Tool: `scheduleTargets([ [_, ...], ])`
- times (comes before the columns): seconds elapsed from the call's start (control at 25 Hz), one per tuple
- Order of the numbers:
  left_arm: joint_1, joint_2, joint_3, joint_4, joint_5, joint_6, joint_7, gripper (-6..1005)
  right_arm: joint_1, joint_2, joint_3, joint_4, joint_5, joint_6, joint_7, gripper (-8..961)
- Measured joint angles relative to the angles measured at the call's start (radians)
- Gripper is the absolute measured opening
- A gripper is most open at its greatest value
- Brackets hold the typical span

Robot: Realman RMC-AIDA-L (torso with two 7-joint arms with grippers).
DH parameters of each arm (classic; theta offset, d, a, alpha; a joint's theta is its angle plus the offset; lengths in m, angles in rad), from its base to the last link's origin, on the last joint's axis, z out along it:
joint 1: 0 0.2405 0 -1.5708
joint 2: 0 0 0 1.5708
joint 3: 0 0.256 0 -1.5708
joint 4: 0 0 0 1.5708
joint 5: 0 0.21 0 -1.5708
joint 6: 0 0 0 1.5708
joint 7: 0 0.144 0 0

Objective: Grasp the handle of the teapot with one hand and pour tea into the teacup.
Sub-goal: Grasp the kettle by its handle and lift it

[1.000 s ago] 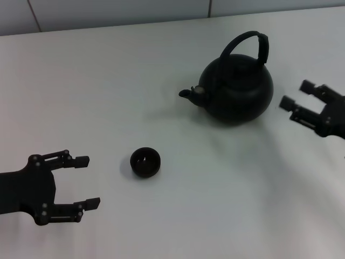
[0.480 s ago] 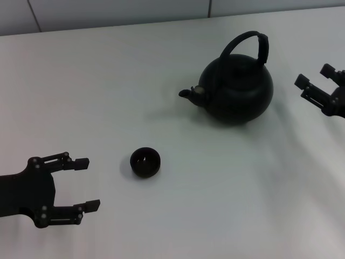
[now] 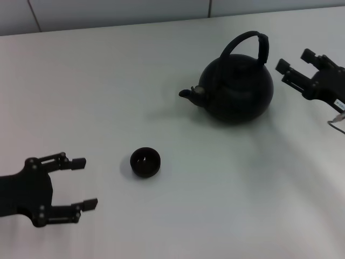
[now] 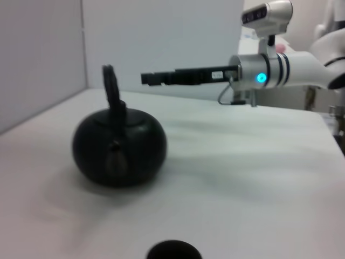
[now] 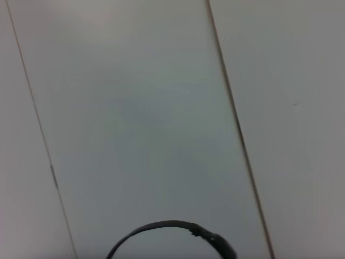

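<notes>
The matte-black teapot [image 3: 237, 91] stands upright on the white table, spout pointing left. Its arched handle [image 3: 262, 47] rises over the top, ribbed on the right side. The small black teacup [image 3: 145, 162] sits to the front left of the pot. My right gripper [image 3: 294, 60] is open and empty, just right of the handle at about its height, not touching it. My left gripper [image 3: 86, 182] is open and empty, left of the cup. The left wrist view shows the teapot [image 4: 118, 145], handle [image 4: 110, 86], right gripper [image 4: 161, 79] and cup rim [image 4: 173, 251]. The right wrist view shows only the handle's arch [image 5: 172, 229].
The white table [image 3: 108, 86] meets a pale panelled wall [image 3: 108, 11] at the back. The right arm's white forearm [image 4: 291, 67] with a blue light reaches in from the right side.
My right gripper has moved back and then left, closing in on the handle's right side. The left gripper has barely shifted. Teapot and cup have not moved.
</notes>
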Motion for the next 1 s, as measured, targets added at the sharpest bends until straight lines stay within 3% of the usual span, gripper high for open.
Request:
scheduleTargets([
  [0.24,0.003,-0.019,-0.075,0.003,0.004,0.003,0.006,834,0.03,0.0,-0.007,0.025,0.0,0.035,-0.001,808],
  [1.0,-0.005,-0.02,-0.074,0.004,0.011,0.005,0.013,833,0.095,0.001,0.003,0.072,0.02,0.172,-0.001,806],
])
